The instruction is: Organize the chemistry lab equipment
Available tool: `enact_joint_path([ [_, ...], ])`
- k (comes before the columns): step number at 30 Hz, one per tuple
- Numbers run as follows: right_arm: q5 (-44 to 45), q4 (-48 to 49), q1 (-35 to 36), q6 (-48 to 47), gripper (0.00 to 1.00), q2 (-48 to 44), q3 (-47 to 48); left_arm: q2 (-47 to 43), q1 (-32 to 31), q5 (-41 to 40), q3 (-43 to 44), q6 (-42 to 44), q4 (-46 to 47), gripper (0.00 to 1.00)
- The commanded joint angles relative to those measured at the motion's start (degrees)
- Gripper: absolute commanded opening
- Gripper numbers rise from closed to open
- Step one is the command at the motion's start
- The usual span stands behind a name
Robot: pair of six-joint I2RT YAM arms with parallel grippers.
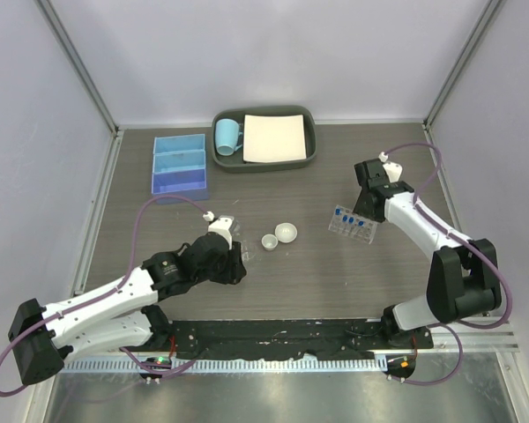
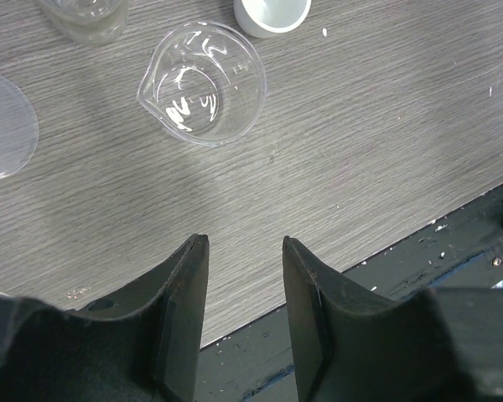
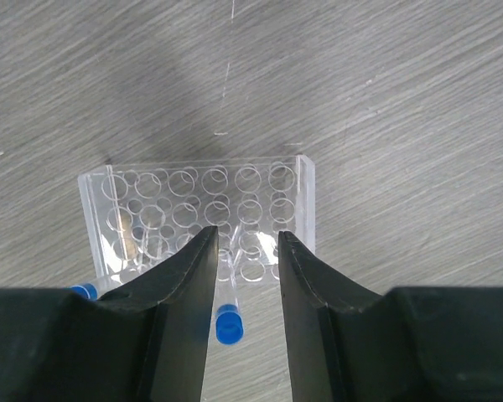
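Note:
The clear tube rack stands right of centre with blue-capped tubes upright in it. My right gripper hovers over it, open. In the right wrist view its jaws are above the rack, with one blue-capped tube seen below and between them; a second cap shows at the left. Two white round dishes sit mid-table. My left gripper is open and empty, left of the dishes. The blue three-compartment box is at the back left.
In the left wrist view a clear spouted cup, a clear glass vessel, a flat clear disc and a white dish lie ahead of my fingers. The dark grey tray holds a light-blue mug and a white sheet.

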Motion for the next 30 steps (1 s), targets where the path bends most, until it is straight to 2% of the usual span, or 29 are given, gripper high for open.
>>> enact_joint_path([
  [1, -0.7, 4.3, -0.7, 1.1, 0.40, 0.5, 0.7, -0.8, 0.0, 0.9, 0.4, -0.2, 1.7, 0.43],
  [30, -4.5, 9.9, -1.0, 1.0, 0.40, 6.9, -3.8, 0.7, 0.0, 0.9, 0.0, 0.1, 2.5, 0.40],
])
